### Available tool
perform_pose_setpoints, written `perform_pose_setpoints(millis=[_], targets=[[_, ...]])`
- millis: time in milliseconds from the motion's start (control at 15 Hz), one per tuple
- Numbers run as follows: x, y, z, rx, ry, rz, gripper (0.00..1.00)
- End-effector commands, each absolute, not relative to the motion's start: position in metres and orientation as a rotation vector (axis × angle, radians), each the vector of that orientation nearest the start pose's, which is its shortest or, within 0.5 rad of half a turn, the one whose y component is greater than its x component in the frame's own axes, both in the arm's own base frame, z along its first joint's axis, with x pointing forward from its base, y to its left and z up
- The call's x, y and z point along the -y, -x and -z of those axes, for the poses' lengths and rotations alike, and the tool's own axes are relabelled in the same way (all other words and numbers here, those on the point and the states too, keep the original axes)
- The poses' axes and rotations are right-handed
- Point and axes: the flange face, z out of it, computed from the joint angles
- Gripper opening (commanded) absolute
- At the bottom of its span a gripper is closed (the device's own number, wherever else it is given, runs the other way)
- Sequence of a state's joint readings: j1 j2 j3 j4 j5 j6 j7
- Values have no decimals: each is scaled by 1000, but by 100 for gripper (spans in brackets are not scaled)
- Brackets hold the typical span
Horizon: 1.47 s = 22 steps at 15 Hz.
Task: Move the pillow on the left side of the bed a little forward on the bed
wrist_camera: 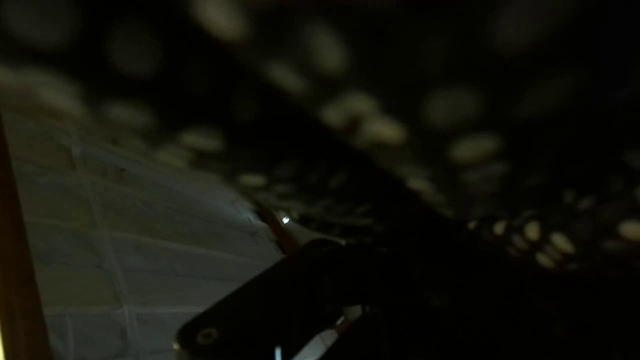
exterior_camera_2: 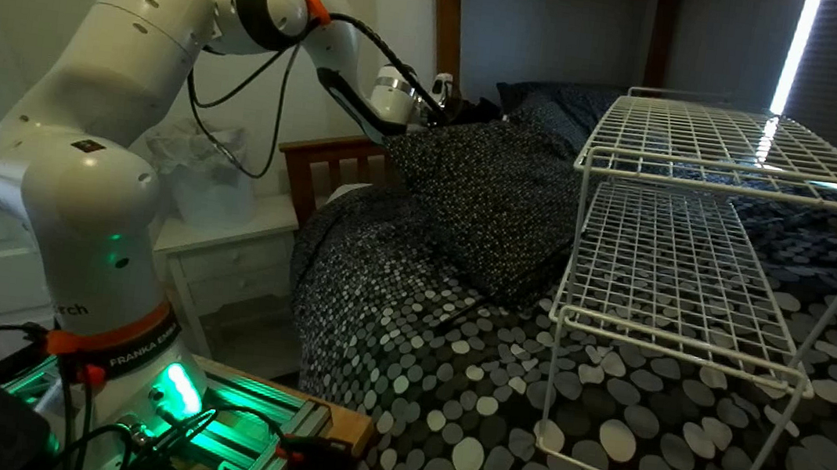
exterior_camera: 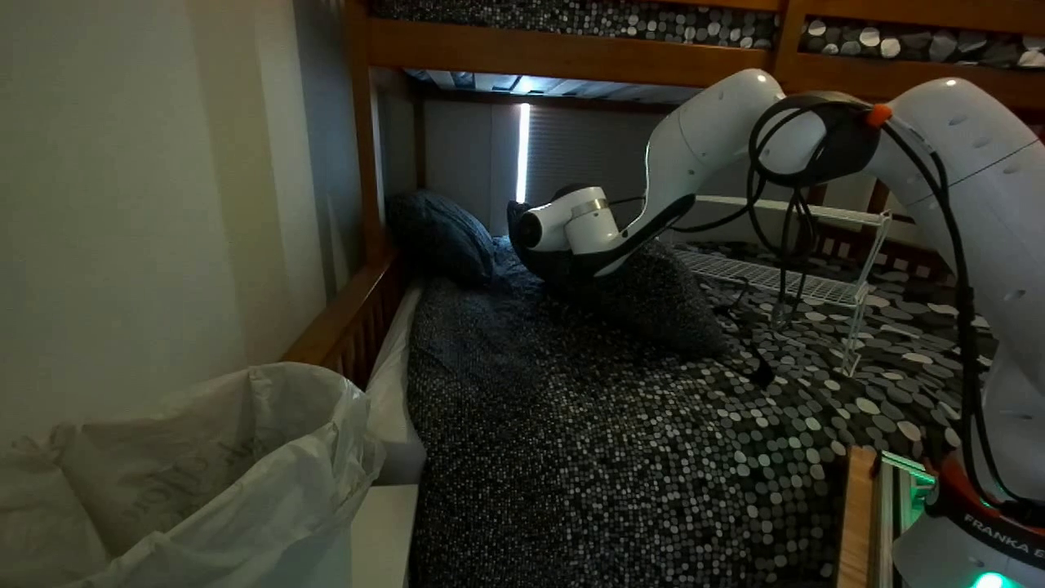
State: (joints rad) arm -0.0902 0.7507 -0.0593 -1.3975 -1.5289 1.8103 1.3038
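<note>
Pillow (exterior_camera_2: 496, 208) tilted, just below my claw (exterior_camera_2: 474, 111); most likely I'm gripping it, though the contact's hidden. Probably on the shift step. Next: confirm hold, ease it slightly forward, lay it down.

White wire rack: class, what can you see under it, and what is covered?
Under the rack, spotted bedding shows through the open front and wirework. Wires hide thin strips; anything beneath the bedding is covered, so unseen.

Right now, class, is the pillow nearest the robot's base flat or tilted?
Tilted: in an exterior view the pillow, top raised, slopes to the bed.
</note>
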Motion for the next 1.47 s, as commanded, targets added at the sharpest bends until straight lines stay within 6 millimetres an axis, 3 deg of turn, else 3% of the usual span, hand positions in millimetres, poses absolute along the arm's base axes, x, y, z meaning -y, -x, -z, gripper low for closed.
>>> perform_pose_setpoints(millis=[0, 267, 600, 667, 800, 1000, 1267, 1400], targets=[[180, -712, -284, 727, -1763, -513, 3], [172, -711, -272, 861, -1883, -441, 3], [178, -712, -277, 1063, -2000, -358, 3], [180, -712, -280, 1109, -2018, -340, 36], [180, -715, -289, 1205, -2072, -323, 43], [164, -724, -311, 1348, -2180, -297, 66], [122, -734, -336, 1479, -2384, -251, 96], [96, -738, -342, 1488, -2511, -237, 100]])
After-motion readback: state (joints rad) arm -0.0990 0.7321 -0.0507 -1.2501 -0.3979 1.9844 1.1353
